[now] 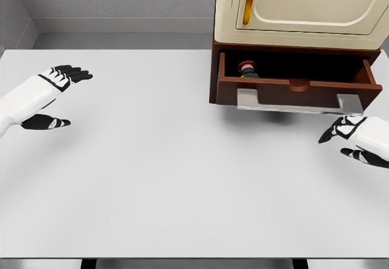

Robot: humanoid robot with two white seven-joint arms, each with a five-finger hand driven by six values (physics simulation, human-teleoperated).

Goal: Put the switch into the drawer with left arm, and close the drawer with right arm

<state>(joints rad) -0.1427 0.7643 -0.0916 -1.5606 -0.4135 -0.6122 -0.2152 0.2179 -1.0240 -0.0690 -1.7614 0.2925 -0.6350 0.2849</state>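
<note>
The switch [247,70], a small dark body with a red button on top, lies inside the open brown drawer [298,90] near its left end. The drawer sticks out from a cabinet [298,8] at the table's back right and has a silver handle bar [298,102] along its front. My left hand [61,96] hovers over the table at the far left, fingers spread and holding nothing. My right hand [343,138] is at the right edge, just below and in front of the drawer's right end, fingers relaxed and empty, apart from the handle.
The white table [170,178] spreads across the view with a grey wall behind. The cream-doored cabinet top overhangs the drawer.
</note>
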